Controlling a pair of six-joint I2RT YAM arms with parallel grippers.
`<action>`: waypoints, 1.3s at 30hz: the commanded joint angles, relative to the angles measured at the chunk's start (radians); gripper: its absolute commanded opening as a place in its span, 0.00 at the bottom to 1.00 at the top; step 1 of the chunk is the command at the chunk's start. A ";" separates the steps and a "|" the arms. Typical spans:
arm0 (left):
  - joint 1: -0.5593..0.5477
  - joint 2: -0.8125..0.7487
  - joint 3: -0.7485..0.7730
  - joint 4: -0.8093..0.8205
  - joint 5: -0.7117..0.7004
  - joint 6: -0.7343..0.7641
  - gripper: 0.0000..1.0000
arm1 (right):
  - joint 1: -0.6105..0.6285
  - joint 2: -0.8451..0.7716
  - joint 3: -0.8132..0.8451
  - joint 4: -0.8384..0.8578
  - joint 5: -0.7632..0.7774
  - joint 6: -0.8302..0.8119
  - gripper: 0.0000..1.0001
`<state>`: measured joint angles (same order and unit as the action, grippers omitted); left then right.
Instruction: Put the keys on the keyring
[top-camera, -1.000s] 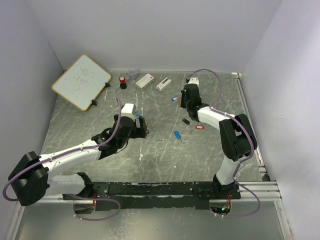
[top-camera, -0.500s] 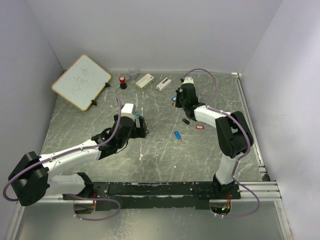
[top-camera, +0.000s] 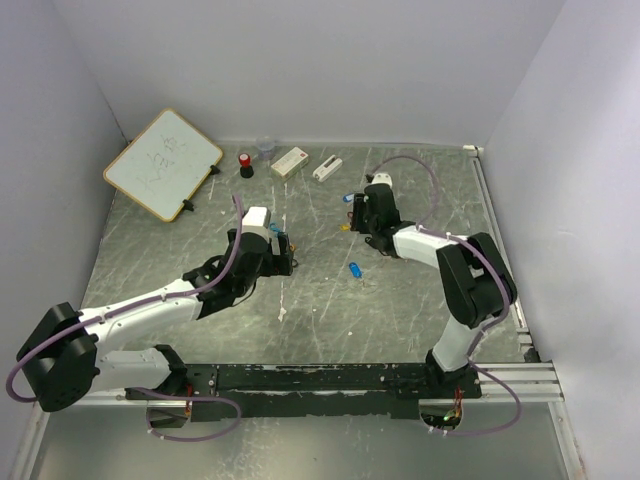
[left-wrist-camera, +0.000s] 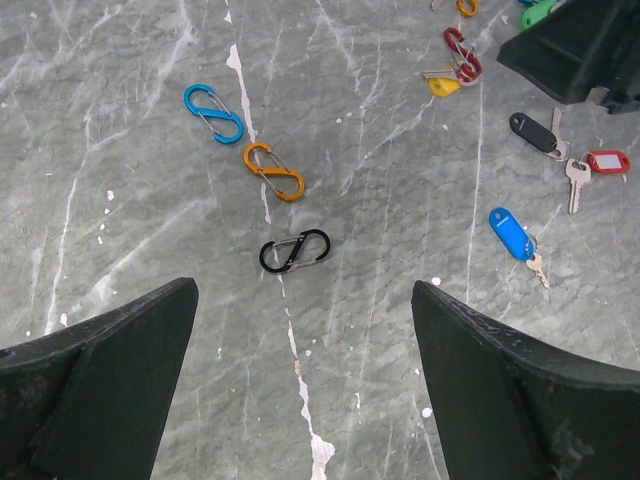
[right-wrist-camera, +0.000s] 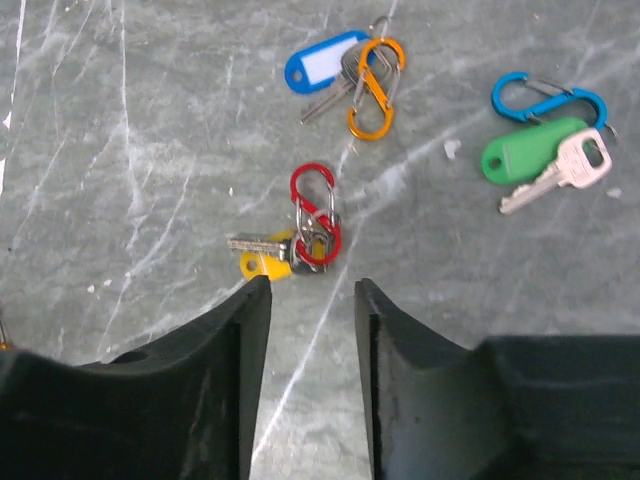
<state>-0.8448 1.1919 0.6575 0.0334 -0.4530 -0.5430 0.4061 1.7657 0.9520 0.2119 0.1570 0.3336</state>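
Note:
My right gripper (right-wrist-camera: 312, 290) is open and empty, low over the table, just short of a yellow-tagged key (right-wrist-camera: 262, 263) that hangs on a red S-clip (right-wrist-camera: 315, 215). Beyond it lie a blue-tagged key (right-wrist-camera: 322, 63) with an orange clip (right-wrist-camera: 372, 88), and a green-tagged key (right-wrist-camera: 530, 155) beside a blue clip (right-wrist-camera: 545, 97). My left gripper (left-wrist-camera: 305, 330) is wide open and empty above bare table. In its view lie blue (left-wrist-camera: 213, 112), orange (left-wrist-camera: 274, 171) and black (left-wrist-camera: 294, 251) clips, and blue-tagged (left-wrist-camera: 512, 232), black-tagged (left-wrist-camera: 535, 130) and red-tagged (left-wrist-camera: 607, 161) keys.
A whiteboard (top-camera: 163, 163) leans at the back left. A red-capped item (top-camera: 245, 162), a small cup (top-camera: 265, 148) and two white boxes (top-camera: 290, 161) (top-camera: 326, 168) stand along the back wall. Walls close in the table on three sides.
My right gripper has moved nearer and slightly left, from the back of the table down to the yellow-tagged key. Its arm now covers the black and red tags in the top view. The left arm has not moved.

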 joint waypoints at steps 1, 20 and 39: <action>0.006 0.010 0.005 0.012 -0.008 -0.011 0.99 | 0.004 -0.104 -0.050 -0.024 0.045 0.035 0.42; 0.007 0.017 -0.001 0.002 0.008 -0.033 0.99 | -0.078 -0.257 -0.230 -0.162 0.054 0.094 0.48; 0.006 0.061 0.014 0.004 0.002 -0.032 0.99 | -0.143 -0.199 -0.261 -0.078 -0.058 0.077 0.38</action>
<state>-0.8448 1.2499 0.6575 0.0315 -0.4488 -0.5682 0.2726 1.5478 0.6968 0.0944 0.1314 0.4145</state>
